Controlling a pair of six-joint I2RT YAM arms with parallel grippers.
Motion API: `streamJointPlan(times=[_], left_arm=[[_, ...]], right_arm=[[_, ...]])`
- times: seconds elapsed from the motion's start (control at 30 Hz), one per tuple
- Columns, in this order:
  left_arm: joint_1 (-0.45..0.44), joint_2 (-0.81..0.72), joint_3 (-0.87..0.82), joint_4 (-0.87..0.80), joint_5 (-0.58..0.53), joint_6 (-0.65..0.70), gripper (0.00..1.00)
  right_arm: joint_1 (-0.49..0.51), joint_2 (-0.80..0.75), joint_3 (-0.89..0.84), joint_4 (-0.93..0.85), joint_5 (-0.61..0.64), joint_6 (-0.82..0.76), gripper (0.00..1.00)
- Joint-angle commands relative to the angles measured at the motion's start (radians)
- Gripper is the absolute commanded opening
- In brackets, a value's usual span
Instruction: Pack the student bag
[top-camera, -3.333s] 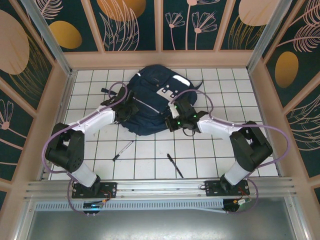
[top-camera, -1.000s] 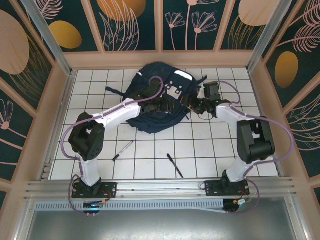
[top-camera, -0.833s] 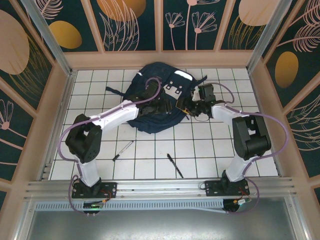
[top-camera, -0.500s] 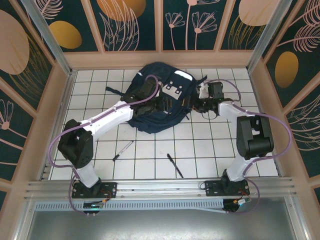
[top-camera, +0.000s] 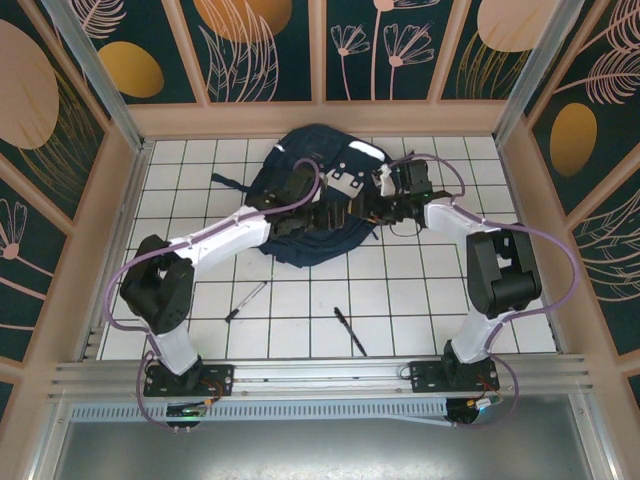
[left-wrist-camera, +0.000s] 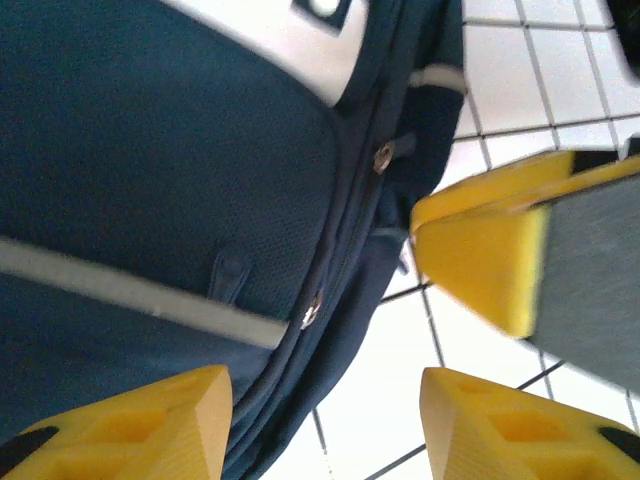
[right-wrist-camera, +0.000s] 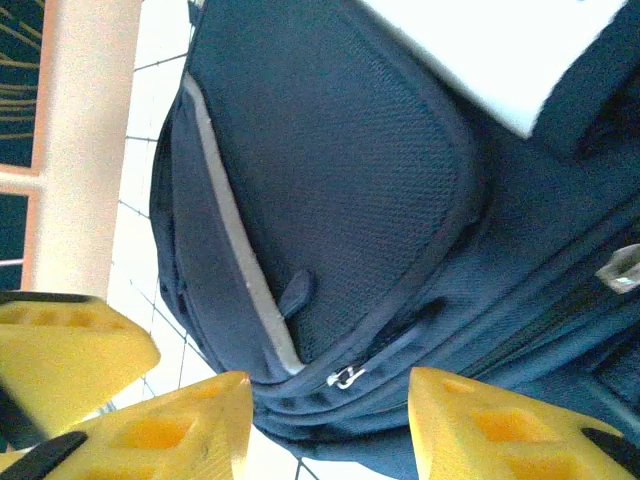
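Two spread fingers (right-wrist-camera: 160, 425) hover above the student bag (right-wrist-camera: 350, 200).

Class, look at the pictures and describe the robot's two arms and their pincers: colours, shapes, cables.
The left arm and right arm both have white tubular links joined by bulky black joint housings. A purple cable loops along each. The left pincer and right pincer end in chunky yellow wedge-shaped fingertips with shallow recessed pockets.
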Motion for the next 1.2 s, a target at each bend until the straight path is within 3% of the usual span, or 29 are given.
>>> streamJointPlan(times=[0.0,0.13,0.23,0.3,0.4,0.67,0.87,1.17], left_arm=[[-0.007,-0.097,-0.139,0.087,0.015,-0.061,0.51],[-0.006,-0.062,-0.060,0.001,0.009,0.110,0.51],[-0.004,-0.062,-0.070,0.007,-0.031,0.186,0.53],[0.017,-0.053,-0.069,-0.004,-0.049,0.153,0.57],[0.068,-0.048,-0.058,-0.025,-0.004,0.068,0.56],[0.222,-0.074,-0.156,-0.007,-0.024,-0.079,0.57],[0.240,-0.020,-0.177,0.042,-0.018,-0.114,0.56],[0.273,-0.028,-0.212,0.035,0.040,-0.131,0.56]], right_arm=[[0.012,-0.015,-0.029,0.026,-0.027,0.006,0.45],[0.011,0.011,-0.016,0.010,-0.015,-0.120,0.44],[0.008,0.026,-0.046,0.079,-0.012,-0.223,0.49],[0.006,0.069,-0.026,0.096,-0.054,-0.256,0.50],[0.024,0.106,-0.016,0.117,-0.049,-0.306,0.53],[0.060,0.127,-0.039,0.121,-0.078,-0.416,0.58],[0.082,0.087,-0.050,0.082,-0.076,-0.543,0.57],[0.086,0.009,-0.075,0.079,-0.034,-0.599,0.58]])
